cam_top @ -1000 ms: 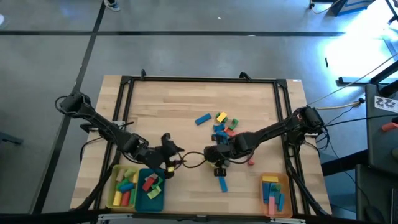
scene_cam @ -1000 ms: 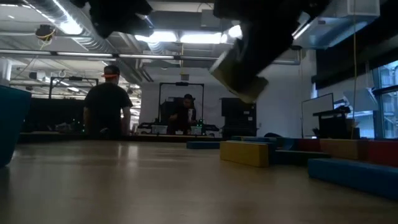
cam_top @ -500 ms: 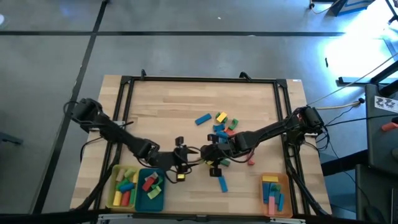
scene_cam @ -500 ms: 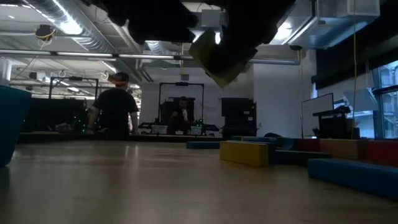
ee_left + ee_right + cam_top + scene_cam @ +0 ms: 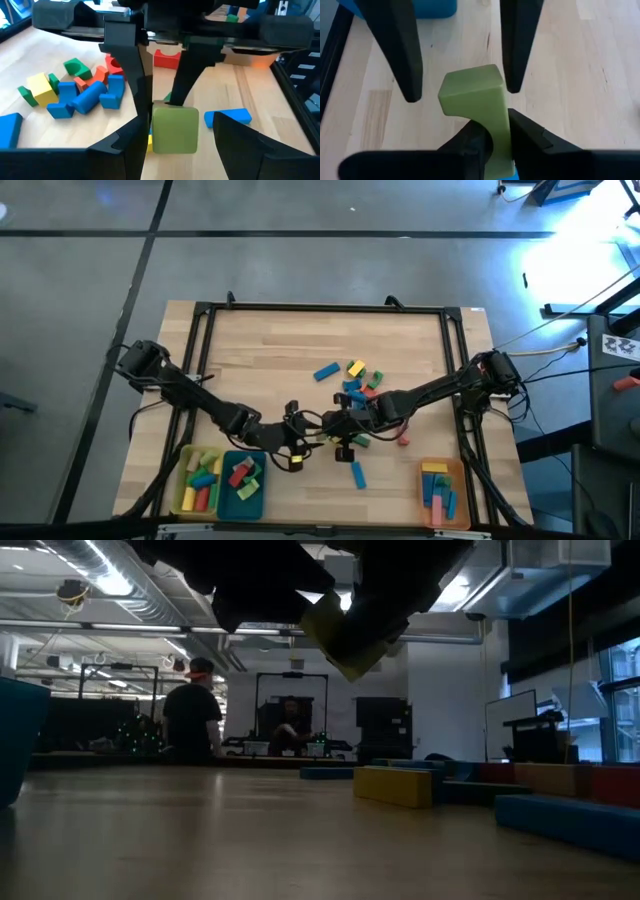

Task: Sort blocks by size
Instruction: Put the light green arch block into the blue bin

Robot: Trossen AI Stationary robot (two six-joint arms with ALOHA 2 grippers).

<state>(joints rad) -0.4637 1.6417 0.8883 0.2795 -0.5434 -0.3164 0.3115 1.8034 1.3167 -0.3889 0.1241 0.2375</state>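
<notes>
Over the table's near middle, my right gripper point(image 5: 335, 426) point(image 5: 495, 127) is shut on an olive-green block point(image 5: 472, 95) point(image 5: 175, 131) point(image 5: 345, 640). My left gripper point(image 5: 308, 434) point(image 5: 180, 125) faces it from the table's left and is open, one finger on each side of the block's free end. Loose blocks point(image 5: 355, 377) in blue, yellow, green and red lie on the table behind the grippers. A blue bar point(image 5: 357, 475) and a red piece point(image 5: 404, 440) lie nearer the front. My right gripper pinches the green block's rear end point(image 5: 496, 131) between its two fingers, which slant down from the table's right. The block sticks out past the fingertips, tilted and lifted clear of the table. My left gripper has one finger point(image 5: 512, 75) at the block's corner; whether it touches, I cannot tell.
A yellow tray point(image 5: 183, 492) and a teal tray point(image 5: 228, 502) with sorted blocks stand at the front left. An orange tray point(image 5: 460, 498) with blue and yellow blocks stands at the front right. A black frame point(image 5: 205, 340) borders the table. People stand in the room beyond.
My left gripper has gone from near the teal tray toward the table's right and down, staying open, until its fingers flank the green block. My right gripper has tipped a little, and the block has swung toward the left gripper, still clear of the table.
</notes>
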